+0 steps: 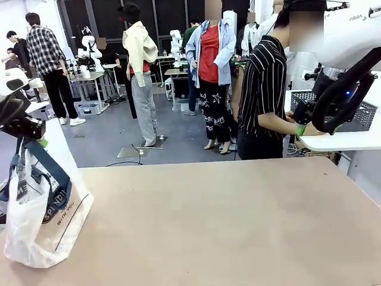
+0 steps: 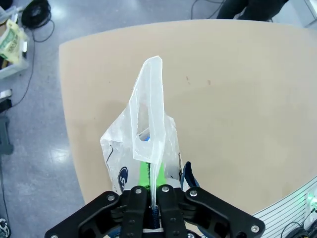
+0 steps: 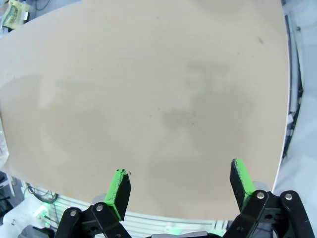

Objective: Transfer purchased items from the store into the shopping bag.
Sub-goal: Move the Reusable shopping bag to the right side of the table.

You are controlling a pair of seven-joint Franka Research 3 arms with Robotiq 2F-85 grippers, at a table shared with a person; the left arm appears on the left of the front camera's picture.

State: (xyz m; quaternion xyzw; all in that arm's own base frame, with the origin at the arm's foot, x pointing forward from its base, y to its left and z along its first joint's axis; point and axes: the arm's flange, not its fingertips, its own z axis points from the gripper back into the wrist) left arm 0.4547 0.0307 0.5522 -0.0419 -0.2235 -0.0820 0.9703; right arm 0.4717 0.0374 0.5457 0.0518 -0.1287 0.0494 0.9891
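We see the shopping bag [image 1: 41, 208] standing at the near left corner of the tan table [image 1: 226, 220], a translucent whitish plastic bag with dark navy strap handles and black lettering on its side. The left gripper [image 1: 37, 136] sits just above the bag at the left edge of the front view, a spot of green pad showing beside the navy strap. In the left wrist view, the left gripper [image 2: 154, 194] has its black fingers pressed together on a strip of the bag's translucent plastic [image 2: 151, 114], which rises from between them as a tall loop with a cut-out handle hole; the rest of the bag [image 2: 119, 153] bunches below it over the table, with a flash of green and navy showing through near the fingers. The right gripper [image 1: 302, 122] hangs high at the right side of the front view, well apart from the bag, with a green pad visible near a person's forearm [image 1: 286, 124]. In the right wrist view, the right gripper [image 3: 181, 183] holds its jaws wide apart, green pads [image 3: 120, 186] facing each other over bare tabletop with nothing between them. Behind the right arm, a dark grey lattice basket [image 1: 363, 116] rests on a white side table [image 1: 339, 142], where a person in a striped shirt [image 1: 262, 89] stands.
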